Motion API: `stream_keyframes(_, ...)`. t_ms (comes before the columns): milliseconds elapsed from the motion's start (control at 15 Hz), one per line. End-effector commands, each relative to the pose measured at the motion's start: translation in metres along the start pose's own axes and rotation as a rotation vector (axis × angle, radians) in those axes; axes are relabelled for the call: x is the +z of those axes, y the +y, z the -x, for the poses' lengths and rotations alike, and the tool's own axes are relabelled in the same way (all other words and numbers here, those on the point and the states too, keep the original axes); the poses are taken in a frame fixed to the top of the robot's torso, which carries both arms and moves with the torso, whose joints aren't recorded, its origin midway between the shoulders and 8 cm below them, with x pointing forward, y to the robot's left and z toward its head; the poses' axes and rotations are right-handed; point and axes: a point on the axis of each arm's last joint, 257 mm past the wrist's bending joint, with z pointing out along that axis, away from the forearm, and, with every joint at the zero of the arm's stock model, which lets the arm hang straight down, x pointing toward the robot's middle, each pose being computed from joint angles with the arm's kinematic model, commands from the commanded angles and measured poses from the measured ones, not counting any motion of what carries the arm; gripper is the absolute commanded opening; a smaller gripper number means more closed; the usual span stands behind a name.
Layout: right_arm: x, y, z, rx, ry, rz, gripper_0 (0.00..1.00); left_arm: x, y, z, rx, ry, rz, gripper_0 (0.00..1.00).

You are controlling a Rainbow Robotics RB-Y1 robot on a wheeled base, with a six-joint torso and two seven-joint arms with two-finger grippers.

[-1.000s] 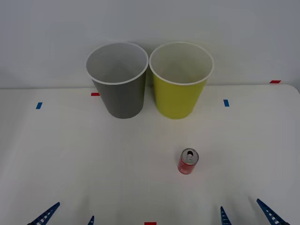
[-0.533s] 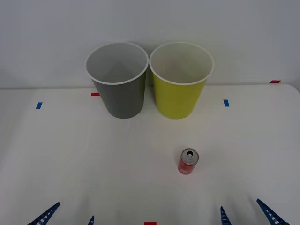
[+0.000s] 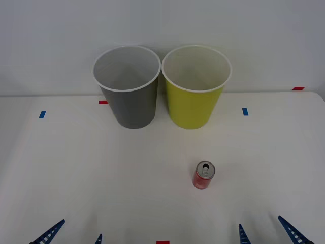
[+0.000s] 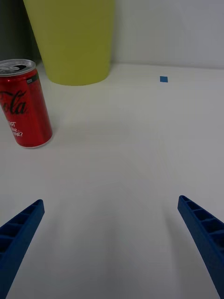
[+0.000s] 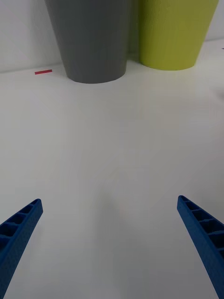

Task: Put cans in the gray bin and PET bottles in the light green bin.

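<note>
1. The table (image 3: 76, 168) holds one small red can (image 3: 204, 176) standing upright, near the robot and a little right of centre, well apart from both bins.
2. At the far side stand the gray bin (image 3: 128, 86) on the left and the light green bin (image 3: 195, 86) on the right, just beside each other, both upright with nothing to be seen inside from the front view.
3. The right gripper (image 3: 268, 231) sits at the near edge, right of the can, its blue fingers spread wide and holding nothing. In the right wrist view the can (image 4: 24, 108) stands ahead of the fingers and off to one side, not between them, with the light green bin (image 4: 70, 37) behind it.
4. The left gripper (image 3: 71, 233) is parked at the near left edge, fingers likewise spread and empty; its wrist view looks at the gray bin (image 5: 91, 37) and the light green bin (image 5: 175, 30) across bare table.
5. Judged step: the very start, with the can not yet reached for and no bottle on the table.
6. The next move likely falls to the right arm, being nearer: shift left and forward until the can sits between the open fingers, close on its body, lift it clear.
7. The carry must then pass the green bin and end over the gray one on the far left.
</note>
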Motion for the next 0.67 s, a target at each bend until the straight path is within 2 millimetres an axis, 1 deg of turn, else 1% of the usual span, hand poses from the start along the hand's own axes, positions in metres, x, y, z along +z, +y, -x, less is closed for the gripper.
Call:
stream_keyframes(67,0.0,0.0,0.0,0.0,0.0,0.0,1.0,0.0,0.0,0.0,0.0,0.0,0.0,1.0)
stream_keyframes(667,0.0,0.0,0.0,0.0,0.0,0.0,1.0,0.0,0.0,0.0,0.0,0.0,0.0,1.0)
